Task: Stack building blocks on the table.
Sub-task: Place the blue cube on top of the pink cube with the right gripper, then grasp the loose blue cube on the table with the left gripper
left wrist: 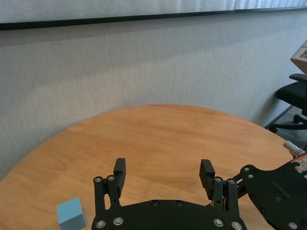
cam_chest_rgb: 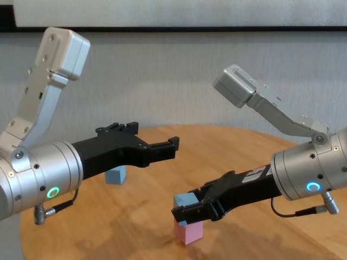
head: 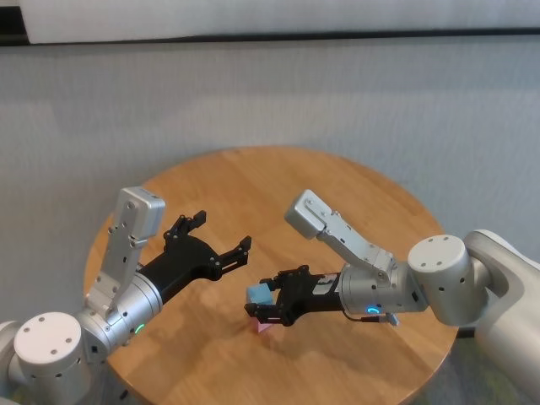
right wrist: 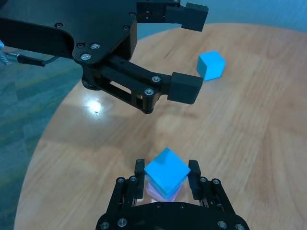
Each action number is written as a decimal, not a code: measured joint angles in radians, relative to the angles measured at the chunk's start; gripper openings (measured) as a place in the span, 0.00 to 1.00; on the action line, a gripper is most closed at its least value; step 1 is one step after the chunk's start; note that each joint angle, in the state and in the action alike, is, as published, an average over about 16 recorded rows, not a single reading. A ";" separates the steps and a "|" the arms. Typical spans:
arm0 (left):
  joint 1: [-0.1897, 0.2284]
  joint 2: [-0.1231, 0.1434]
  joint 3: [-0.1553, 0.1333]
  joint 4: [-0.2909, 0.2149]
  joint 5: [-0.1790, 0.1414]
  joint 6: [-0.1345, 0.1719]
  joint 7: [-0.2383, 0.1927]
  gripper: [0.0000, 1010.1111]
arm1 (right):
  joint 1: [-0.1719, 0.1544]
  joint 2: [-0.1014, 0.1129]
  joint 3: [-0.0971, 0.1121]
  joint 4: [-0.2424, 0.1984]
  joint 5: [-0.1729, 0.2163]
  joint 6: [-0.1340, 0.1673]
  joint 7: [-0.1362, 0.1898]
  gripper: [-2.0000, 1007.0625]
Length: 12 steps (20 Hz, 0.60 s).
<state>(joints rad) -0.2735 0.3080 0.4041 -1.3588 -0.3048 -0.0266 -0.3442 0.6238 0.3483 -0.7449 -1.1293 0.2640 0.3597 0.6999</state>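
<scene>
Blue block (right wrist: 167,171) sits on the pink block (cam_chest_rgb: 188,232) at the worktop (head: 354,181) front, clasped narrowly by the right pincer (right wrist: 166,173): placement step. Next, release and retreat. Left pincer (left wrist: 163,175) hovers wide; second blue block (cam_chest_rgb: 115,175) waits apart.

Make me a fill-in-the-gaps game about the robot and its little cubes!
The right gripper has its jaws around a light blue cube sitting on a pale ____ cube. The other light blue cube sits alone on the round ____ table. The left gripper hovers with jaws ____.

Missing words: pink, wooden, open.
</scene>
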 joint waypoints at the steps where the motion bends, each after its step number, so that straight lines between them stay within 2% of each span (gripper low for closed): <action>1: 0.000 0.000 0.000 0.000 0.000 0.000 0.000 0.99 | 0.000 0.000 0.000 0.000 0.000 0.000 0.000 0.58; 12: 0.000 0.000 0.000 0.000 0.000 0.000 0.000 0.99 | -0.001 0.001 0.001 -0.001 0.000 -0.001 -0.001 0.88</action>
<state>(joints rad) -0.2735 0.3080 0.4041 -1.3588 -0.3048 -0.0266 -0.3442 0.6227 0.3491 -0.7443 -1.1306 0.2638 0.3590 0.6989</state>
